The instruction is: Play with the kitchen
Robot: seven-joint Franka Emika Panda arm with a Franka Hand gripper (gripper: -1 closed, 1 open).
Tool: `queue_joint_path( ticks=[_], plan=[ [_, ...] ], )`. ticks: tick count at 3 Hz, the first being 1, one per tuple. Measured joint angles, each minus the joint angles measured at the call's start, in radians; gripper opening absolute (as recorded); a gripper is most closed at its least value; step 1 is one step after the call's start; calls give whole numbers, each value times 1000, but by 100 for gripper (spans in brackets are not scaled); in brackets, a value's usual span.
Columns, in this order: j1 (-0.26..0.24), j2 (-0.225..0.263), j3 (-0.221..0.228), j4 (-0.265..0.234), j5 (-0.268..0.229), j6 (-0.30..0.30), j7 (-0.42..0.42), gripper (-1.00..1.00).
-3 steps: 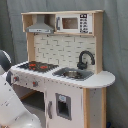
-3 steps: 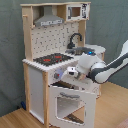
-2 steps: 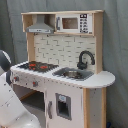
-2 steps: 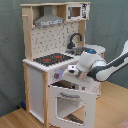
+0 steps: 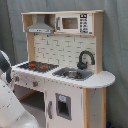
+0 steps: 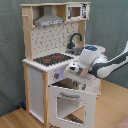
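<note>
Second exterior view: my end effector (image 6: 75, 71) sits at the front edge of the kitchen (image 6: 52, 60), just above its oven door (image 6: 70, 102), which hangs ajar. I cannot tell how wide my fingers are. The kitchen stands on the wooden floor (image 6: 112, 107).

Grey-green curtain (image 6: 10, 60) behind, light wooden floor (image 6: 112, 107) below.
</note>
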Motion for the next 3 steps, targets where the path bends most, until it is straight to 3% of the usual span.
queue_joint_path(
  ticks=[1, 3],
  plan=[
    [12, -4, -16, -1, -3, -12, 11, 100],
    [94, -58, -128, -5, -27, -121, 98, 100]
  ],
)
